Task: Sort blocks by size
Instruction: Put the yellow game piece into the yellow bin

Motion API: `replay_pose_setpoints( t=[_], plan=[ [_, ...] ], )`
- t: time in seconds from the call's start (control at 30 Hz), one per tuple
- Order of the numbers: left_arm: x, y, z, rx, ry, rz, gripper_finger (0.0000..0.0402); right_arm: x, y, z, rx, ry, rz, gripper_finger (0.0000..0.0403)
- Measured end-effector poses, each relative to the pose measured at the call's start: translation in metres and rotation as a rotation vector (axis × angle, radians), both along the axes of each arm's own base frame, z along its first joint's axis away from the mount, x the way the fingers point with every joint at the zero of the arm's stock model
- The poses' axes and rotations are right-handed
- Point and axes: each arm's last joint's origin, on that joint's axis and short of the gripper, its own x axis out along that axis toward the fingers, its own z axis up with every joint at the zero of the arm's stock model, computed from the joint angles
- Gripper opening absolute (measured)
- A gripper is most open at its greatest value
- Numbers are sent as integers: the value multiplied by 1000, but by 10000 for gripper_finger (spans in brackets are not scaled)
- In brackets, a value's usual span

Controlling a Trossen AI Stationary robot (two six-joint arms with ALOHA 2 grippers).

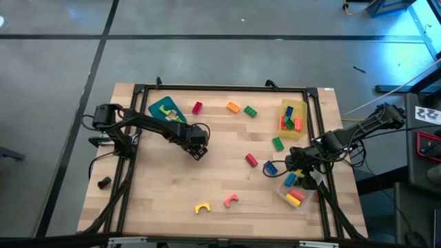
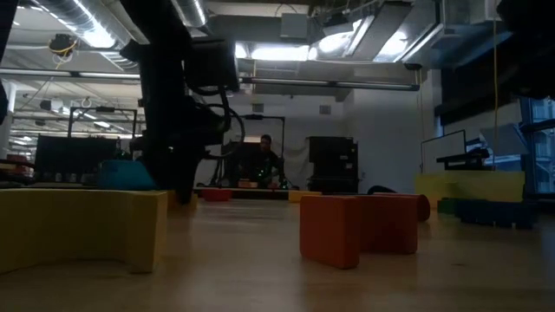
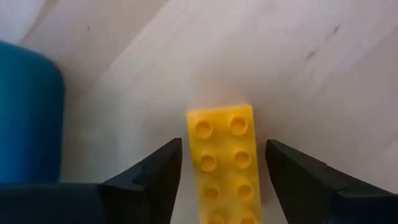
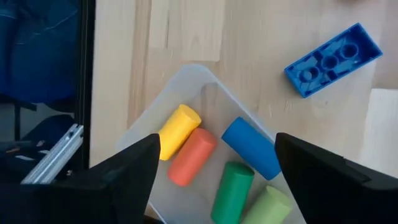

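Left wrist view gives me my clearest read: the left gripper [image 3: 217, 171] stands spread wide, and a yellow eight-stud brick [image 3: 225, 163] lies flat on the wooden table [image 3: 323, 74] between its fingers, with a gap on each side. From above I see that gripper [image 1: 198, 147] just right of the teal tray [image 1: 157, 107]. My right gripper [image 4: 214, 168] also gapes, empty, over the clear tray [image 4: 186, 78] holding yellow, orange, blue and green cylinders; a blue brick [image 4: 334, 59] lies beside it.
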Motion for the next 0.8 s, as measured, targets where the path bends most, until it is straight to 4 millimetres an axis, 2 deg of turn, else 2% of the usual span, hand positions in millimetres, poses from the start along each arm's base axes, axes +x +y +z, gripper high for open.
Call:
replay_pose_setpoints(
  t=[0.1, 0.27, 0.4, 0.6, 0.8],
  plan=[
    [0, 3, 0, 0, -7, 11, 190, 0, -1, 0, -25, -20, 8, 319],
    [1, 7, 1, 0, -13, 24, 124, 1, -3, 0, -116, -71, 1, 319],
    [6, 8, 2, -31, -77, 38, 120, 4, -5, 0, -221, -131, 6, 319],
    [32, 7, 14, -106, -376, 5, 120, 16, -7, 6, -382, -327, -76, 319],
    [64, 8, 45, -66, -798, -86, 126, 27, -6, 16, -461, -514, -155, 319]
  ],
)
